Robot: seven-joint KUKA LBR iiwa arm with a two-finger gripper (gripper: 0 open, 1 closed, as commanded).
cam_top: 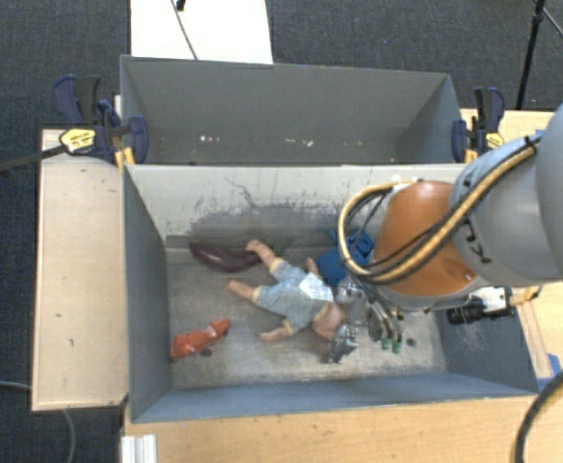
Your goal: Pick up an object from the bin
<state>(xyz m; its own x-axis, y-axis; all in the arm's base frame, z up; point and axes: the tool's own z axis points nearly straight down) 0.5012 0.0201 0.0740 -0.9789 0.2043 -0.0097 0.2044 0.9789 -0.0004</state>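
Matt grey metal, scuffed pale along the back wall, is being shown by the bin [147,287]. The doll [291,297] is being covered by soft pale-blue cloth, its limbs being formed of smooth plastic. A glossy sheen is being carried by the arm's orange cover [426,249] and the dark maroon piece [219,255].

Non-targets I see in the bin [148,297]: a small red toy car [201,339] lies on the floor front-left, near the left wall. A dark maroon curved piece [216,255], eggplant-like, sits at the foot of the back wall, well apart from the car. Further right along that wall is a blue thing [332,268], partly covered, can't tell what. Outside there's dark carpet [31,46], with a white sheet [204,17] behind.
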